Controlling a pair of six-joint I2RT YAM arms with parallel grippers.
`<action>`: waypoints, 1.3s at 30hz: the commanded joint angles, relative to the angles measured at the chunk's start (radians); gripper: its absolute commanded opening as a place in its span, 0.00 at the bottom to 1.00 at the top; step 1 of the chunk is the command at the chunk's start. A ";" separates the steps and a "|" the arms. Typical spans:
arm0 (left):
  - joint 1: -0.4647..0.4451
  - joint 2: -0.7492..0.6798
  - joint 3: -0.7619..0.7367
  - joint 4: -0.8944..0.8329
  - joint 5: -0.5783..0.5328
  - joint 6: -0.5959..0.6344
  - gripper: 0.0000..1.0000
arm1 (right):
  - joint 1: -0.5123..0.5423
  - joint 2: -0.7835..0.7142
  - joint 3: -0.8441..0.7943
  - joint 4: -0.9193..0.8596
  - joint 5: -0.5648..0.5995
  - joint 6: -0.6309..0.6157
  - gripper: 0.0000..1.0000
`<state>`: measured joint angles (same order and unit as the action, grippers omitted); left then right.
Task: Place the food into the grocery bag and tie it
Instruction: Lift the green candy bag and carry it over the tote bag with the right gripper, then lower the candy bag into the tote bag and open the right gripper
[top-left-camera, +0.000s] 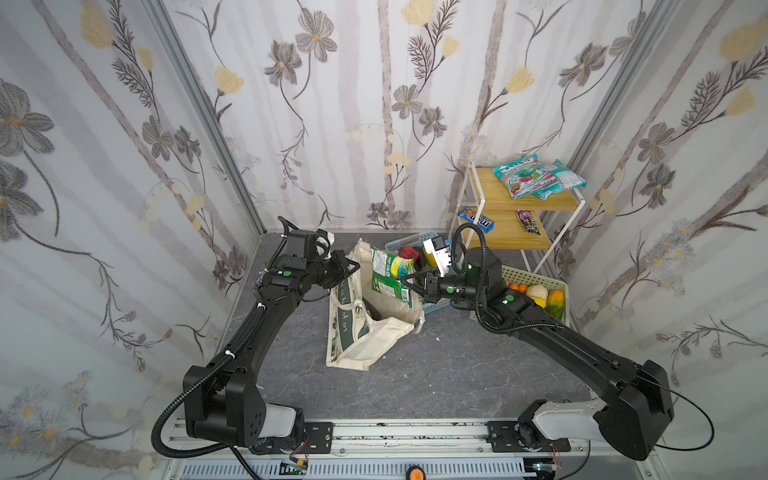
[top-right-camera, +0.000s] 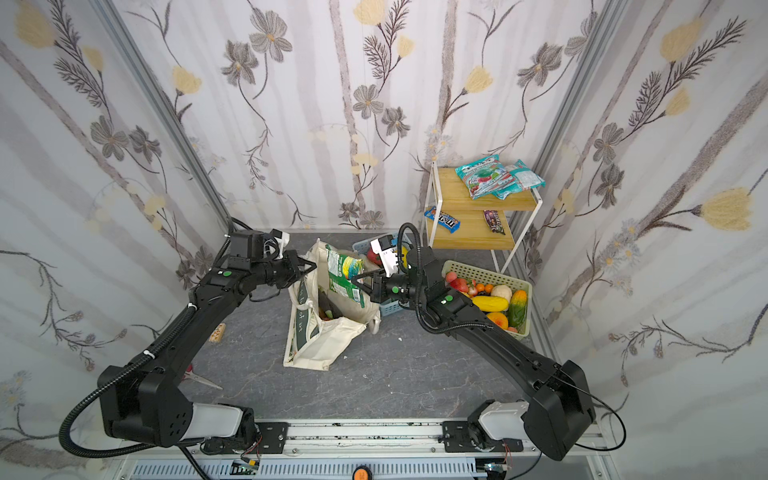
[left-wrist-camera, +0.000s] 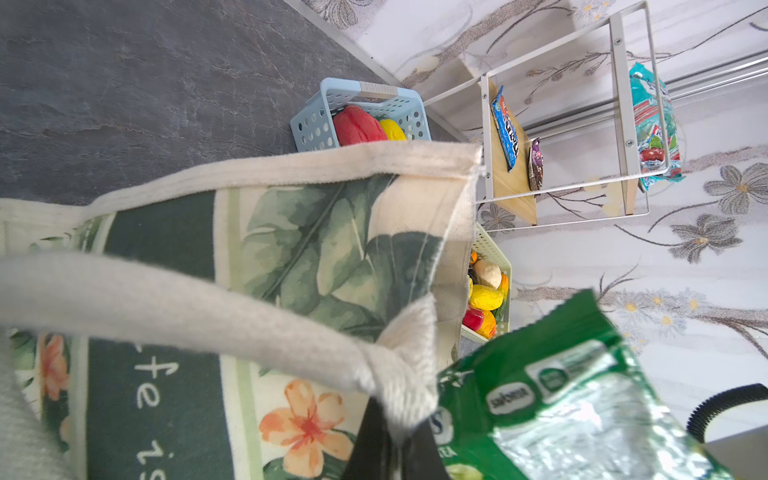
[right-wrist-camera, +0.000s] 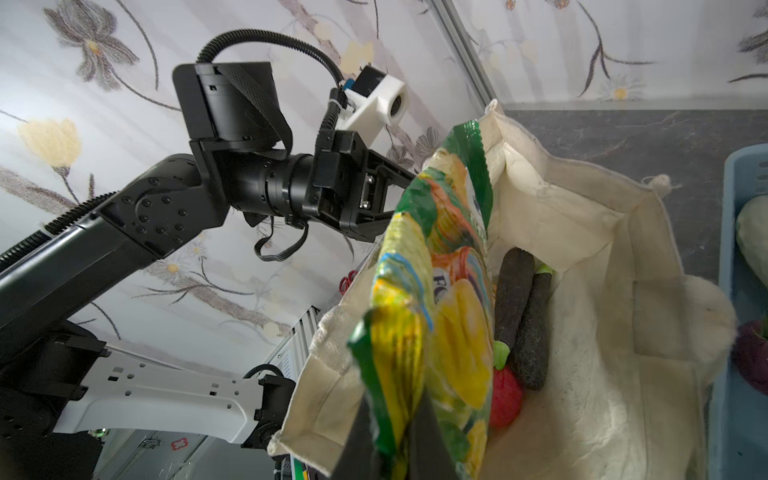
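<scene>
The bag (top-left-camera: 374, 338) slumps on the table (top-left-camera: 457, 374) near the middle of its far edge, with its mouth gaping upward. The left jaws are clenched on the bag's top hem, right where a handle (left-wrist-camera: 187, 303) is sewn on, so they hold the left side of the mouth up and open. The right jaws reach in from the opposite side and are clenched on the near end of the snack packet (top-left-camera: 392, 276).

The packet hangs on edge with its broad faces roughly upright. Its long axis appears to run from right to left, roughly in line with the right jaws' reach and crosswise to the length of the mouth. In the right wrist view the packet (right-wrist-camera: 432, 291) sits just beside the bag's left wall. The hollow of the bag lies on its other side, where dark green vegetables (right-wrist-camera: 519, 316) and a red fruit (right-wrist-camera: 505, 395) rest at the bottom.

By my reading, the coming move is a plain lowering — the opening is directly beneath the packet. I cannot tell whether its lower edge has already passed the hem. More fruit (top-right-camera: 492, 303) waits in the yellow basket (top-right-camera: 486, 270) at the table's right edge, nearer the right arm.
</scene>
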<state>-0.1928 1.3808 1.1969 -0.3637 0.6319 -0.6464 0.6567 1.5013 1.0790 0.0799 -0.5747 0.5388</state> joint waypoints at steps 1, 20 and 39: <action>0.000 -0.009 0.007 0.014 0.012 0.013 0.00 | 0.005 0.033 0.011 0.029 -0.029 -0.025 0.03; -0.011 -0.029 0.007 0.037 0.079 0.044 0.00 | 0.012 0.340 0.189 -0.086 -0.054 -0.052 0.05; -0.011 -0.031 -0.002 0.062 0.093 0.056 0.00 | 0.030 0.542 0.364 -0.281 0.069 -0.029 0.12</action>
<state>-0.2039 1.3594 1.1965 -0.3702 0.6922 -0.6014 0.6861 2.0270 1.4281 -0.1703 -0.5465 0.5072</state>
